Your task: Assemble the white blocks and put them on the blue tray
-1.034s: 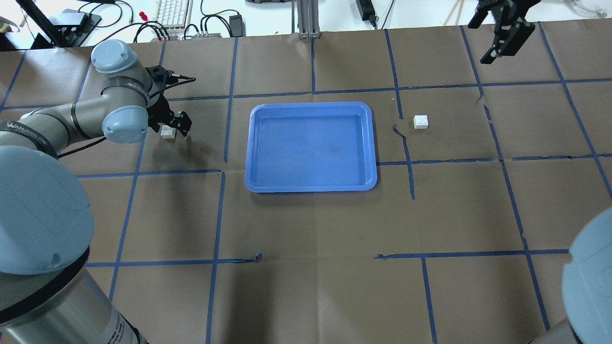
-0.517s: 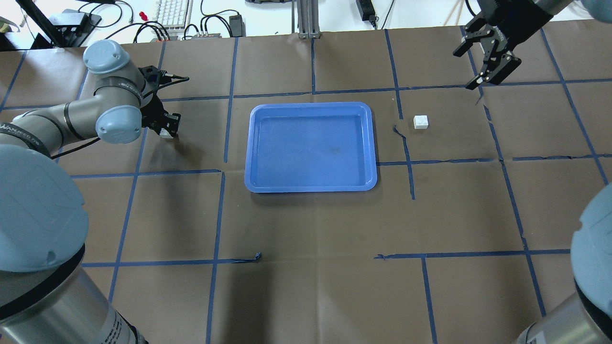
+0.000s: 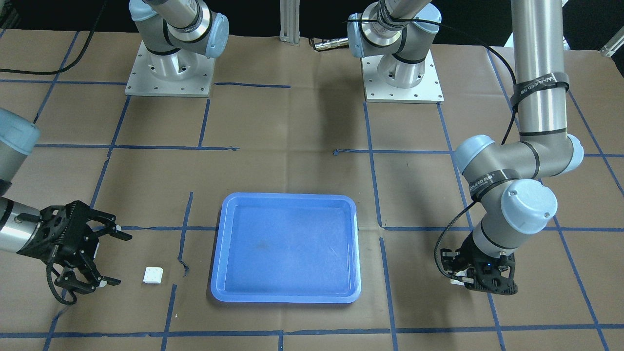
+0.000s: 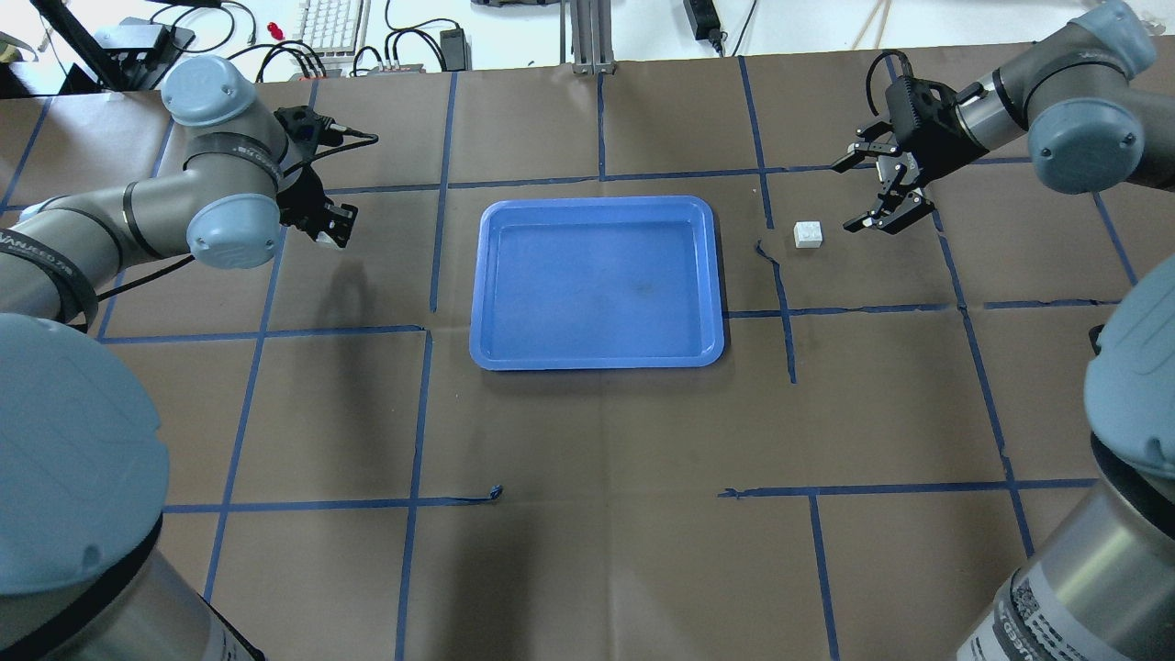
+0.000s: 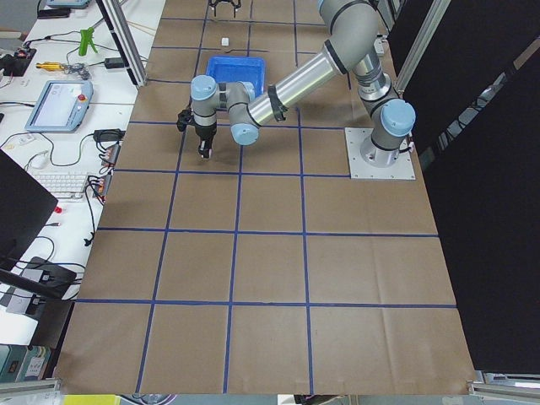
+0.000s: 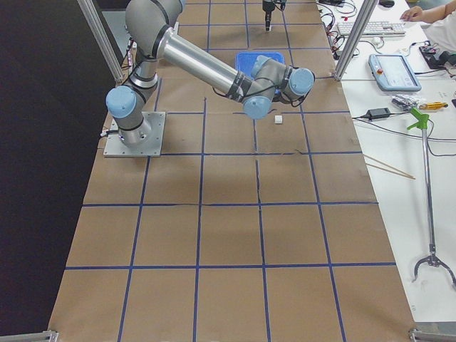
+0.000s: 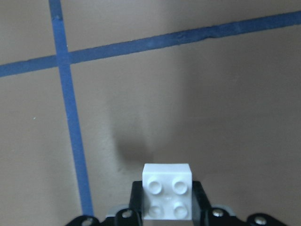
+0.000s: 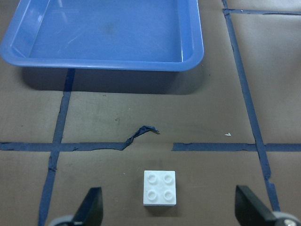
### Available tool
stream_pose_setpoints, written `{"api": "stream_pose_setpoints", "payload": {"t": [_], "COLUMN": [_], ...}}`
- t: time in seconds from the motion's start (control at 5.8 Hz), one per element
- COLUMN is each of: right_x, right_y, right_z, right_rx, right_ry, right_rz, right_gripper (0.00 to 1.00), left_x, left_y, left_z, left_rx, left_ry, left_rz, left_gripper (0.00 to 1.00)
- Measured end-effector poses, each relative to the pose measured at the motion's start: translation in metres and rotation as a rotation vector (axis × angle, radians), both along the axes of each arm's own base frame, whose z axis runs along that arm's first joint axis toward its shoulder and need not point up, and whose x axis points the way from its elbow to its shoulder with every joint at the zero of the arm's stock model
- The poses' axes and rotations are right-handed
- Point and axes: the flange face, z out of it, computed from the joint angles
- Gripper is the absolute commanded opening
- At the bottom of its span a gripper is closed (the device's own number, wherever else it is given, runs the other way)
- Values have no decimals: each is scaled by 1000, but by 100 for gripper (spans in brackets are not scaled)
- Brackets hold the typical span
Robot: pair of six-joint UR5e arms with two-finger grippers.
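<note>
The blue tray (image 4: 597, 275) lies mid-table, with nothing in it; it also shows in the front view (image 3: 287, 248). My left gripper (image 4: 326, 227) is shut on one white block (image 7: 168, 190), studs up, held a little above the paper left of the tray. My right gripper (image 4: 849, 197) is open, low over the table, just right of the other white block (image 4: 808, 235). In the right wrist view that block (image 8: 160, 188) lies between the spread fingers (image 8: 91, 207), with the tray (image 8: 108, 33) beyond it. In the front view the right gripper (image 3: 122, 259) stands beside that block (image 3: 152, 275).
Brown paper with a blue tape grid covers the table. A torn tape strip (image 4: 769, 252) lies between the tray and the right block. A keyboard (image 4: 330, 23) and cables sit beyond the far edge. The arm bases (image 3: 168, 73) stand at the robot's side.
My left gripper has shut on its block and raised it slightly. My right arm has swung in from the far right corner and come down beside the other block, still open.
</note>
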Motion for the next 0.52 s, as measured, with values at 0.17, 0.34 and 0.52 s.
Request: {"api": "stream_pose_setpoints", "payload": {"t": [0.17,0.34,0.52], "right_x": [-1,-2,-2], "right_y": [-5,-8,-9], "right_z": [-21,-39,-50], "right_rx": [-8,-11,-4], "right_ry": [-11,-15,-18], "right_rz": [-1,2,3], "right_gripper": [100,100,100], "left_x": [-55,-108,-153], "left_y": [15,31,45], "left_z": [12,24,30], "left_rx": [4,20,33], "left_ry": [-13,-21,-34], "left_rz": [-147,-280,-437], "left_gripper": [3,4,4]}}
